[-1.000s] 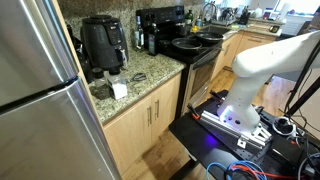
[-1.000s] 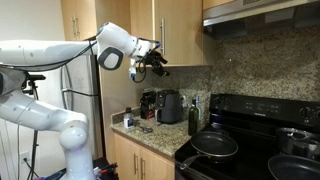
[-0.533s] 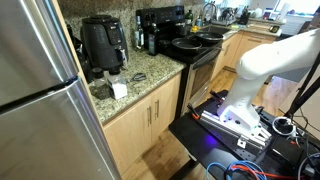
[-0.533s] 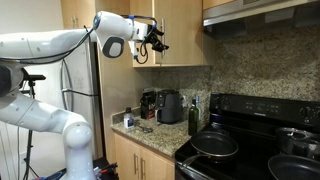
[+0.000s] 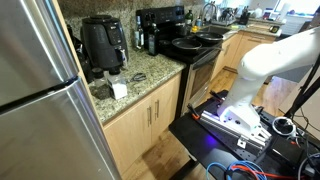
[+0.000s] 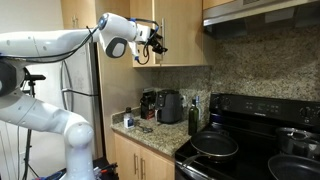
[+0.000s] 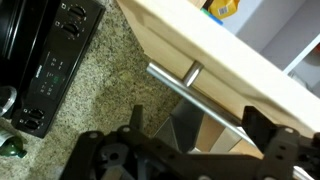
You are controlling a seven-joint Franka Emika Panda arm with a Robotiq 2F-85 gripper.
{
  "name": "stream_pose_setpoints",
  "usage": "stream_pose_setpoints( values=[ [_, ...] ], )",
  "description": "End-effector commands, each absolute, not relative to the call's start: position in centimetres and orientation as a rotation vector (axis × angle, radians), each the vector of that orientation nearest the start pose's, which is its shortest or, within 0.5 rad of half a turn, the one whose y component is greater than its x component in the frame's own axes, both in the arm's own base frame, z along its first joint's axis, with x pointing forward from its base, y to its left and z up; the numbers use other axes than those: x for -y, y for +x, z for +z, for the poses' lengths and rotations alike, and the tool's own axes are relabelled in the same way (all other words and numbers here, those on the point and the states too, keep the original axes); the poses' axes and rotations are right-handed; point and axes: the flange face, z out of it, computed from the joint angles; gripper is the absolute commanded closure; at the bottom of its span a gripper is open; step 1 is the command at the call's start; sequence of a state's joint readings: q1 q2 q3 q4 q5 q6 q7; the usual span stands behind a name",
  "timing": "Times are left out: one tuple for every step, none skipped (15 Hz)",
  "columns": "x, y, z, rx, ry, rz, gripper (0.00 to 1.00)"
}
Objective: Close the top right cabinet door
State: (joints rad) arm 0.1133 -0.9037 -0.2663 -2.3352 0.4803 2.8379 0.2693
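Observation:
The light wood upper cabinet door (image 7: 235, 62) fills the top of the wrist view, slightly ajar, with a yellow item (image 7: 222, 8) visible inside behind it. Its metal bar handle (image 7: 200, 98) runs diagonally just ahead of my gripper (image 7: 198, 120). The gripper is open, with its two dark fingers spread wide either side of the handle and not touching it. In an exterior view my gripper (image 6: 156, 42) is raised against the upper cabinet door (image 6: 145, 25) above the counter. The cabinet and gripper are out of view in the other exterior frame.
Below are a granite counter (image 6: 150, 135) with a black air fryer (image 6: 170, 106), a coffee maker (image 6: 148, 103) and a bottle (image 6: 193, 118). A black stove (image 6: 262, 128) holds pans. A steel fridge (image 5: 40, 100) stands beside the counter. My base (image 5: 235, 115) stands on a black platform.
My gripper has risen from below the cabinet up to the door's lower edge and handle. It has barely moved in the last half second.

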Motion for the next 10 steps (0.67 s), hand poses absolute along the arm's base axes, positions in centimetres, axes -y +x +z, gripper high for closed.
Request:
stream_pose_setpoints(
  values=[
    [8.7, 31.0, 76.3, -0.680, -1.861, -1.454, 0.00],
    [7.4, 31.1, 76.6, -0.640, -1.869, -1.457, 0.00],
    [6.0, 31.1, 76.9, -0.604, -1.878, -1.458, 0.00],
    [4.7, 31.2, 77.4, -0.566, -1.887, -1.456, 0.00],
    [3.3, 31.3, 77.7, -0.527, -1.894, -1.451, 0.00],
    [1.9, 31.4, 77.9, -0.492, -1.902, -1.443, 0.00],
    [0.8, 31.4, 77.9, -0.463, -1.905, -1.455, 0.00],
    [0.2, 31.1, 77.9, -0.442, -1.901, -1.459, 0.00],
    [1.1, 30.8, 77.9, -0.486, -1.900, -1.434, 0.00],
    [0.5, 30.8, 77.9, -0.474, -1.901, -1.431, 0.00]
  ],
)
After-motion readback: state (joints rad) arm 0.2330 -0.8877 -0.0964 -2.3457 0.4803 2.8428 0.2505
